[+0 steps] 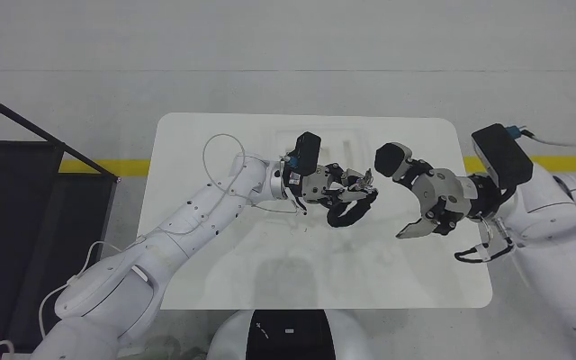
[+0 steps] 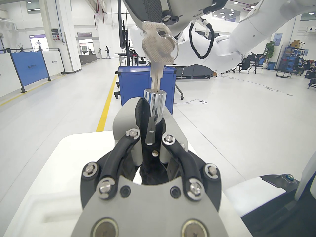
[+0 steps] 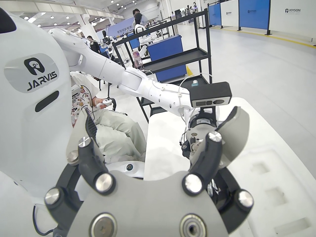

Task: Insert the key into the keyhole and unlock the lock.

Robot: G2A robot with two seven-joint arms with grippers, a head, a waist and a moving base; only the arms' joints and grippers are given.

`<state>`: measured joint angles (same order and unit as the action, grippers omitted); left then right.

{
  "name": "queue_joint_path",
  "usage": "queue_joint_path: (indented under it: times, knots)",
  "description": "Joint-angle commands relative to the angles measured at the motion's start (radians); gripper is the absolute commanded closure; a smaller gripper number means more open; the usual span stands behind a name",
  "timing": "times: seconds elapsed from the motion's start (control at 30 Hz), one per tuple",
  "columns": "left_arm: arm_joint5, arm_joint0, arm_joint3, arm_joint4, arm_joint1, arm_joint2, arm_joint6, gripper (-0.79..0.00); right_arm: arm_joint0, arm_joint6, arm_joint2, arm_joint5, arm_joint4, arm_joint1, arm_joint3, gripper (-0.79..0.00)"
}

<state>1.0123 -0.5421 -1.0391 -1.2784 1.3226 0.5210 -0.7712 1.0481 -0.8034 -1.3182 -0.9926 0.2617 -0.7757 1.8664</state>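
- The white table (image 1: pixel 270 270) lies under both arms.
- From the top, the right gripper (image 1: pixel 397 197) has its jaws spread wide, empty, near the lock.
- The left gripper (image 2: pixel 151 118) clamps the chrome lock (image 2: pixel 153 103).
- The left wrist view shows the key (image 2: pixel 158 50) standing in the keyhole.

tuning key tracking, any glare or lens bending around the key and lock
Left wrist view: the chrome lock carries bright mirror streaks, the key has some bright glints, room pillars lean outward toward the edges. Top view: the white table is flatly lit, no hot spots. Right wrist view: the black rack has posts that lean and bow.
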Motion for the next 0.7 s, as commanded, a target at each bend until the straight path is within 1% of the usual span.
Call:
queue_joint_path:
  times: [0.0,0.67]
  knots:
    - [0.0,0.0,0.0,0.0,0.0,0.0,0.0,0.0,-0.003,-0.003,-0.001,0.004,0.001,0.0,0.004,-0.785]
    - [0.0,0.0,0.0,0.0,0.0,0.0,0.0,0.0,-0.052,-0.038,0.06,0.018,-0.008,-0.006,-0.003,-0.785]
